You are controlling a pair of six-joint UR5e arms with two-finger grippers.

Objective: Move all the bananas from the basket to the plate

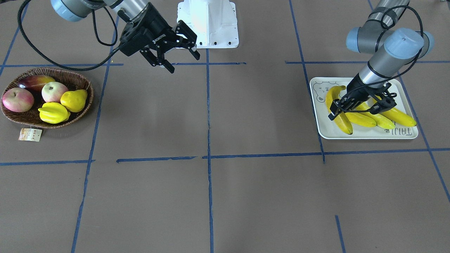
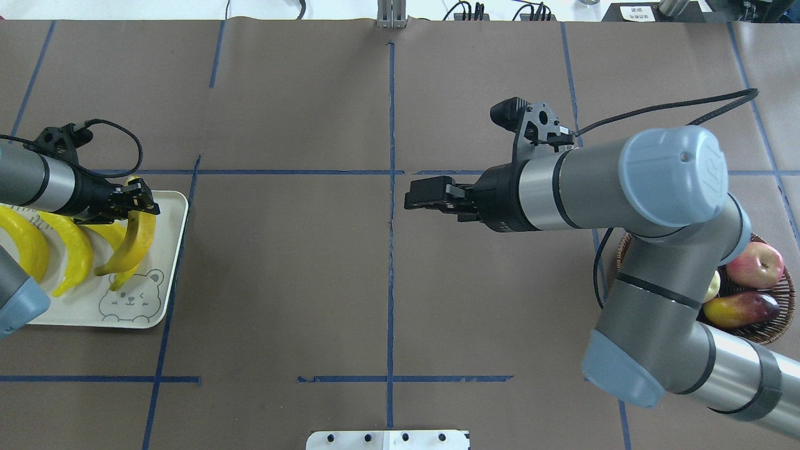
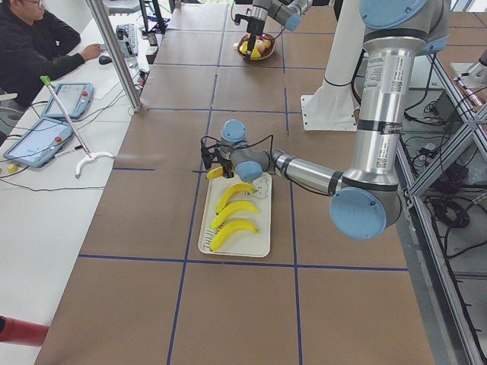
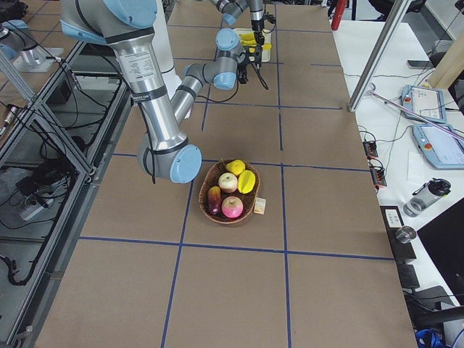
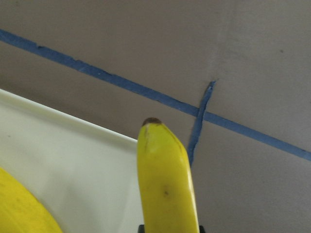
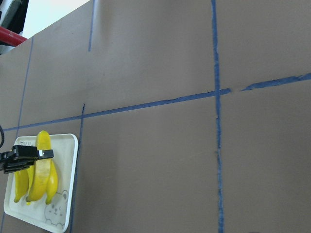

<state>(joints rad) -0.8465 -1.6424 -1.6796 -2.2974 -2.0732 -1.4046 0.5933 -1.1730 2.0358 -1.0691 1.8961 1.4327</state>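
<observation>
Over the pale-grey plate (image 1: 328, 133) (image 2: 170, 250) my left gripper (image 1: 336, 109) (image 2: 142, 200) is shut on a yellow banana (image 1: 334, 100) (image 2: 134, 240) (image 5: 165, 184). This banana slants down onto the plate, its dark tip past the rim. Three more bananas (image 1: 383, 120) (image 2: 75, 256) lie side by side on the plate. My right gripper (image 1: 182, 62) (image 2: 409, 199) hangs open and empty above the table's middle. The wicker basket (image 1: 84, 105) (image 2: 772, 334) shows no banana; my right arm partly hides it in the overhead view.
The basket holds two apples (image 1: 18, 99), a mango (image 1: 33, 81), a yellow pear (image 1: 74, 99) and a starfruit (image 1: 53, 112), and its paper tag (image 1: 30, 134) lies in front. The white robot base (image 1: 207, 21) stands at the back. A person (image 3: 30, 46) sits at a side table.
</observation>
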